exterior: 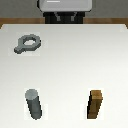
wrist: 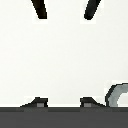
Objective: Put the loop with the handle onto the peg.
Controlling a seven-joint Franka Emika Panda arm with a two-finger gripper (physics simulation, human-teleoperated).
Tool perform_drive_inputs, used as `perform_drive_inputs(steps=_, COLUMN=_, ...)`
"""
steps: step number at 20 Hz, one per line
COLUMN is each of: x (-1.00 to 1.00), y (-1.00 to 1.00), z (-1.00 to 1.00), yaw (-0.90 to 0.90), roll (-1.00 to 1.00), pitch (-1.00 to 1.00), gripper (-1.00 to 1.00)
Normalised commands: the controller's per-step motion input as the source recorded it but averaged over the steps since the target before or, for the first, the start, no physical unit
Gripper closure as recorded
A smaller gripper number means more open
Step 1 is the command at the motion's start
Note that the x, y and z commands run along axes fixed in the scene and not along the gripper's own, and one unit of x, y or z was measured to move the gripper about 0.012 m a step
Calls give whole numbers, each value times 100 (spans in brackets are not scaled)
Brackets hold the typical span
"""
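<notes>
The loop with the handle [exterior: 27, 43] lies untouched near the desk's [exterior: 70, 60] far edge; my claw [wrist: 65, 10] hangs released, so I reckon reaching and grasping comes before the peg [exterior: 34, 104].

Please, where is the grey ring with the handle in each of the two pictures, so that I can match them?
Exterior view: the loop with the handle lies flat on the white table, toward the exterior view's left, far from the peg.
Wrist view: only a curved part of it shows, cut by the picture's edge.
Shared landmark: the white table.
</notes>
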Motion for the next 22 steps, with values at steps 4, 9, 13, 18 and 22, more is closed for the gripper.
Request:
perform_drive_inputs(steps=4, x=0, y=0, z=0, yaw=0, roll=0, pitch=0, gripper=-100)
perform_drive_inputs(steps=9, x=0, y=-60, z=0, yaw=0, roll=0, pitch=0, gripper=-100)
perform_drive_inputs(steps=13, x=0, y=-100, z=0, yaw=0, roll=0, pitch=0, gripper=-100)
perform_drive_inputs(steps=18, x=0, y=-100, z=0, yaw=0, roll=0, pitch=0, gripper=-100)
perform_drive_inputs(steps=22, x=0, y=-100, z=0, yaw=-4, roll=0, pitch=0, gripper=-100)
